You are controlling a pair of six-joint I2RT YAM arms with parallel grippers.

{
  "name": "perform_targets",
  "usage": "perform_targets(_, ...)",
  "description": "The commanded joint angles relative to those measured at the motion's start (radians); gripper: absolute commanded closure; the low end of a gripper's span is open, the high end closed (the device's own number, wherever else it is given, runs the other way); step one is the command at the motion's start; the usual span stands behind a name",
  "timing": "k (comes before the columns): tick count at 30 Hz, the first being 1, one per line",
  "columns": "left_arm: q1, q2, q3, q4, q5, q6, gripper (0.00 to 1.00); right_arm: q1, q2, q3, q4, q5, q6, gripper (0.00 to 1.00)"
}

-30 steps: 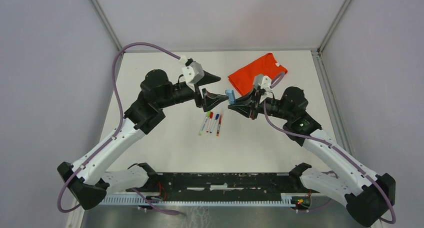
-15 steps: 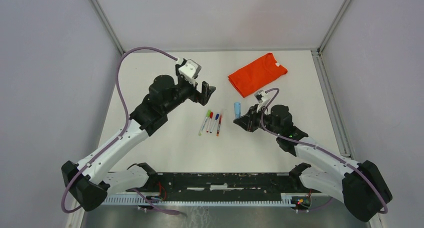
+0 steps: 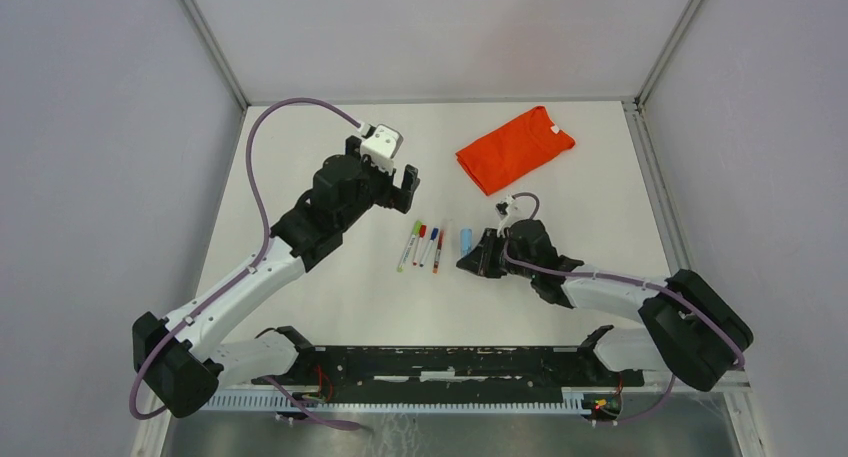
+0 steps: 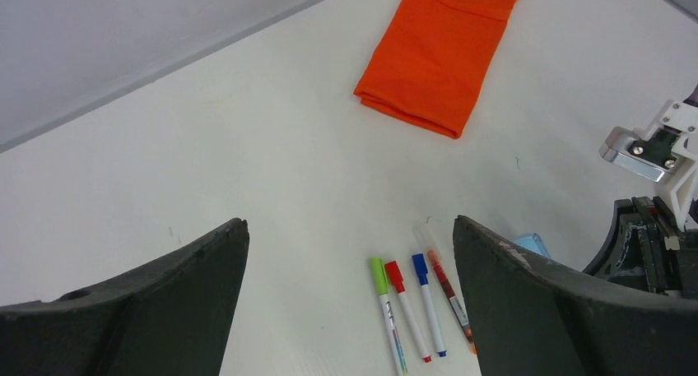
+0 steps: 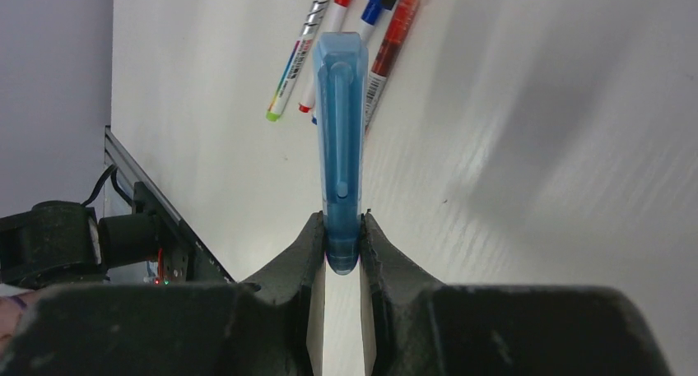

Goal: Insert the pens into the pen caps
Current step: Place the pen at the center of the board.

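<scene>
Top external view shows the left gripper (image 3: 404,185) up above the white table (image 3: 600,197), behind the pens (image 3: 421,245). Its two fingers are spread wide apart and nothing is between them. Four pens lie side by side on the table, between the two arms. In the left wrist view their top ends are green (image 4: 378,269), red (image 4: 393,271) and blue (image 4: 420,265), and the last pen (image 4: 449,292) has a red body. The right gripper (image 3: 472,258) is low, just to the right of the pens. Its fingers (image 5: 300,257) squeeze one end of a see-through blue pen cap (image 5: 342,137). The cap points toward the far side. I cannot tell if it touches the table. A folded orange shirt (image 3: 515,147) lies at the far side.
</scene>
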Motion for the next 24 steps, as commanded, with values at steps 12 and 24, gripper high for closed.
perform_targets(12, 0.003, -0.025, -0.020, 0.036, -0.034, -0.005, 0.02, 0.007, 0.281, 0.091, 0.153, -0.050, 0.132, 0.87)
perform_targets(24, 0.002, -0.028, -0.016, 0.025, -0.044, -0.001, 0.02, 0.003, 0.362, 0.114, 0.224, -0.032, 0.171, 0.74)
